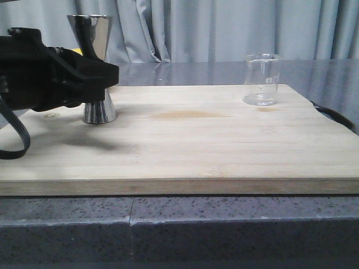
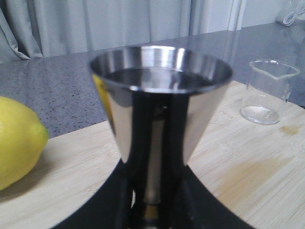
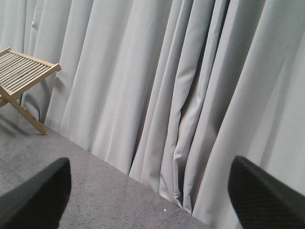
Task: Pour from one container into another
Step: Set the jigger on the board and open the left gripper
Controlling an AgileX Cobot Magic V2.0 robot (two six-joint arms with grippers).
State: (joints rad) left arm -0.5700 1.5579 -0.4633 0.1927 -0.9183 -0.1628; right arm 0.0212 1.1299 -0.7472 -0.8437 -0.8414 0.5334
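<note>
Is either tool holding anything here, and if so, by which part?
The left tool holds the steel jigger at its narrow waist, jigger upright on the cutting board. The right tool is open and holds nothing.

The right gripper (image 3: 150, 193) has its two dark fingertips (image 3: 33, 198) spread wide apart with nothing between them. Beyond them hang pale grey pleated curtains (image 3: 181, 95) over a speckled grey counter (image 3: 90, 191). A slatted wooden folding stand (image 3: 21, 76) stands near the curtains.

Wooden cutting board (image 1: 185, 151) on grey speckled counter (image 1: 224, 230), yellow lemon (image 2: 16, 140), grey curtains (image 3: 181, 95), slatted wooden stand (image 3: 21, 76)
</note>
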